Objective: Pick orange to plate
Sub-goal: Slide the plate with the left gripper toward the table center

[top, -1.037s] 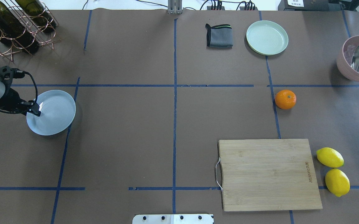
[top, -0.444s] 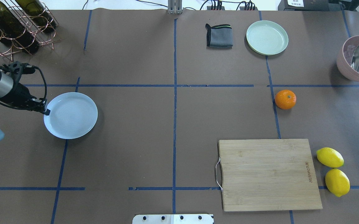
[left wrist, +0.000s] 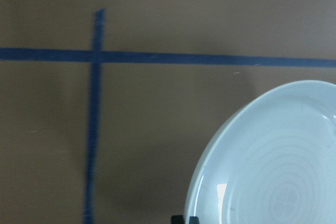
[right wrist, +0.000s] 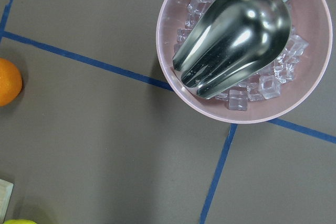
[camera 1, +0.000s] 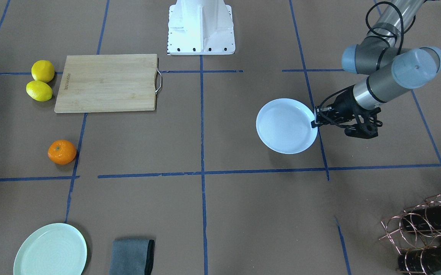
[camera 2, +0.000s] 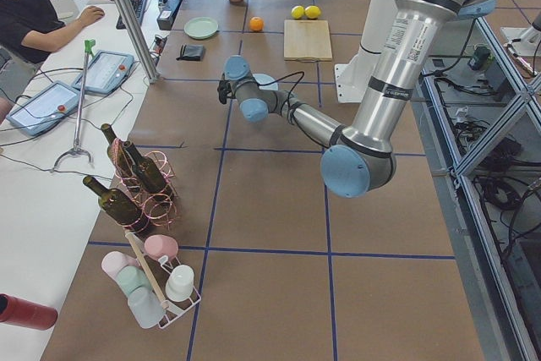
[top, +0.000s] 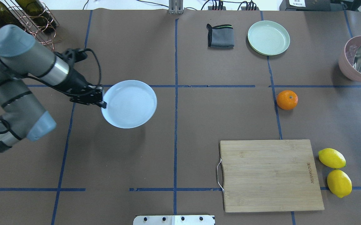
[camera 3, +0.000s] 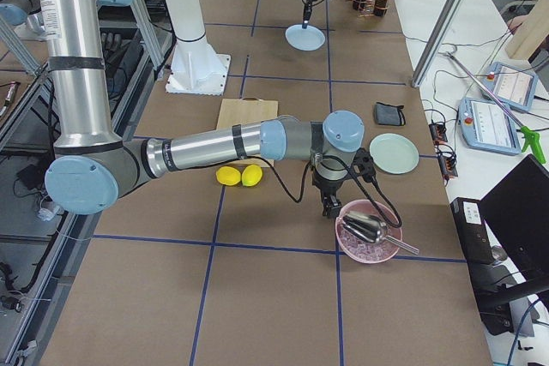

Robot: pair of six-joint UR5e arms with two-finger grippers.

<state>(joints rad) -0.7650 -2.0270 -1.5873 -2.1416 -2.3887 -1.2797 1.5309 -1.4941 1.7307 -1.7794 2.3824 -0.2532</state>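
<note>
The orange [top: 287, 99] rests on the brown table right of centre, beside a blue tape line; it also shows at the left edge of the right wrist view [right wrist: 8, 82]. My left gripper [top: 102, 103] is shut on the left rim of the pale bluish-white plate [top: 130, 104], which hangs level just above the table, left of the centre line. The front-facing view shows the plate [camera 1: 285, 126] with the gripper [camera 1: 314, 122] pinching its edge. My right gripper [camera 3: 330, 209] hovers by the pink bowl; I cannot tell whether it is open or shut.
A mint-green plate [top: 268, 37] and a folded grey cloth [top: 220, 36] lie at the back. A wooden cutting board [top: 271, 175] and two lemons [top: 331, 157] sit at the front right. A pink bowl [top: 344, 62] holds ice and a metal scoop. A bottle rack [top: 14, 22] stands back left.
My left arm has carried the plate rightward from the table's left side to near the centre line. The orange has not moved.
</note>
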